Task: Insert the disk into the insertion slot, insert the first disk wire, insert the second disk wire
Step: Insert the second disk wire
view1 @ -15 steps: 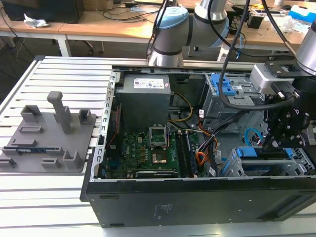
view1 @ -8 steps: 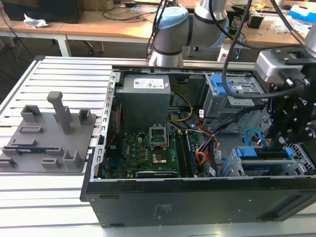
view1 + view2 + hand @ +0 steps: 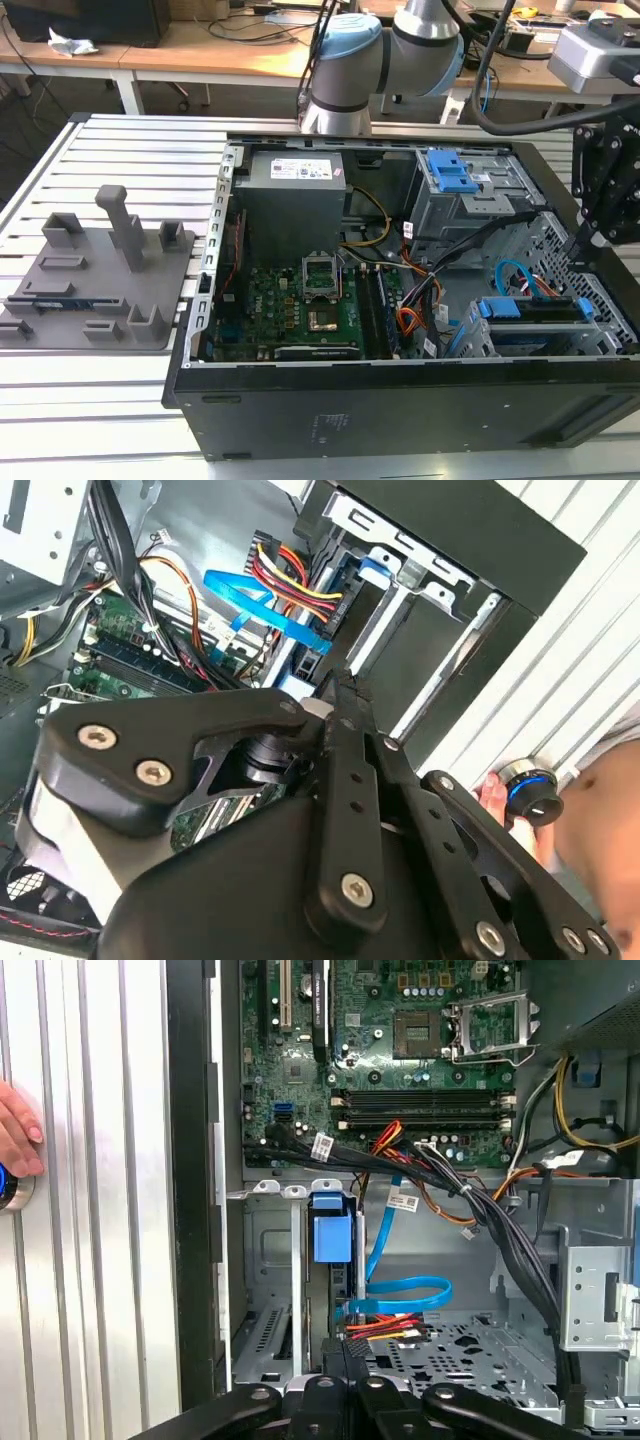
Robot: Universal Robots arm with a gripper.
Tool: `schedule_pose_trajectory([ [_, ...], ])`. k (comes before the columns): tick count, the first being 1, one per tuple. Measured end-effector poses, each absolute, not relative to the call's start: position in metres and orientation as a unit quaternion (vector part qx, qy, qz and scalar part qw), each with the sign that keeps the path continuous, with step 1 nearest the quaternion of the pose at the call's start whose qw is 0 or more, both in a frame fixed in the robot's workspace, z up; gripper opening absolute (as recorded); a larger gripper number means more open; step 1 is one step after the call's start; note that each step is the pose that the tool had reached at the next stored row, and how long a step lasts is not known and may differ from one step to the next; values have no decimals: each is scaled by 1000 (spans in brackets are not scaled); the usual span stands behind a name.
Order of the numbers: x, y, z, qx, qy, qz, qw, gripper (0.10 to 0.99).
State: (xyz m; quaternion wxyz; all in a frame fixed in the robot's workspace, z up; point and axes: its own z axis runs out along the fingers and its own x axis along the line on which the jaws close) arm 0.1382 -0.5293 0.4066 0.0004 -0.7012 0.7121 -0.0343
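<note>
The disk (image 3: 530,310), in its bright blue carrier, sits inside the insertion slot (image 3: 472,342) at the case's front corner on the exterior view's right. In the first wrist view the carrier's blue tab (image 3: 332,1235) shows in the grey cage (image 3: 268,1332). A blue flat wire (image 3: 405,1290) and a red-yellow wire bundle (image 3: 388,1328) both reach the disk's end. My gripper (image 3: 346,1352) is just above those connectors, fingers drawn together with nothing visibly between them. In the second wrist view my gripper (image 3: 338,685) points at the disk bay (image 3: 345,615).
The open black computer case (image 3: 400,420) lies on a slatted metal table (image 3: 100,400). A grey fixture block (image 3: 100,270) stands at the exterior view's left. Inside are the motherboard (image 3: 300,310), power supply (image 3: 292,205) and a blue-latched upper bay (image 3: 455,180). A person's hand (image 3: 18,1130) rests on a blue-lit button (image 3: 530,792).
</note>
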Motion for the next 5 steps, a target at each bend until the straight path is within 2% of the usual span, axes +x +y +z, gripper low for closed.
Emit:
schedule_pose_trajectory([
  [5, 138, -529, 407, -701, 712, -34, 0, 106],
])
